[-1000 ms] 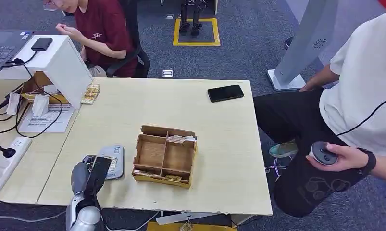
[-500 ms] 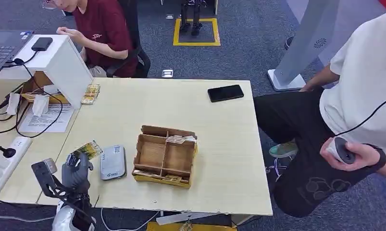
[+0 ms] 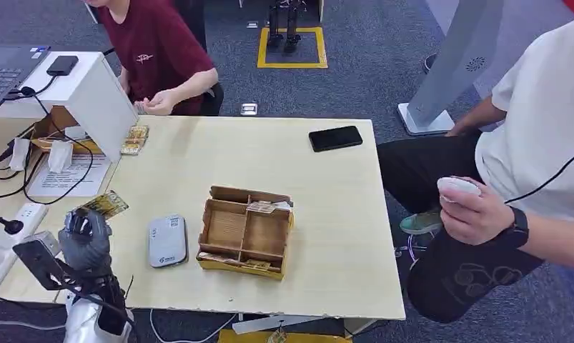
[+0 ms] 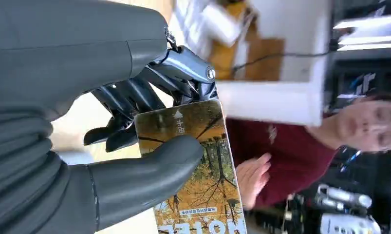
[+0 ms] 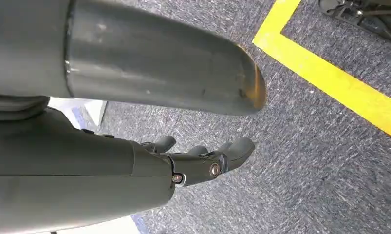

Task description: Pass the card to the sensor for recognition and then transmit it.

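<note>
The left hand [image 3: 86, 238] is raised over the near left corner of the light wooden table [image 3: 327, 214], pinching the card [image 3: 105, 205] between thumb and fingers; the card juts up and away from the hand, clear of the tabletop. In the left wrist view the card [image 4: 193, 165] shows a yellow autumn-tree print with some lettering along one end, the thick thumb pressed across its face and the darker fingers [image 4: 149, 92] behind it. The grey sensor [image 3: 166, 241] lies flat on the table to the right of the hand, apart from the card, and just left of the open cardboard box [image 3: 245, 231] with its divided compartments. A black phone [image 3: 335, 138] lies near the far right edge of the table. The right hand [image 5: 203, 161] hangs over grey carpet [image 5: 305, 161] beside a yellow floor line [image 5: 329, 83]; its fingers look loosely spread and appear to hold nothing, though the angle hides part of the palm. A person in a dark red shirt [image 3: 159, 50] sits behind the table, and a person in a white shirt [image 3: 548, 114] sits at the right holding a small pale object [image 3: 458, 187].
</note>
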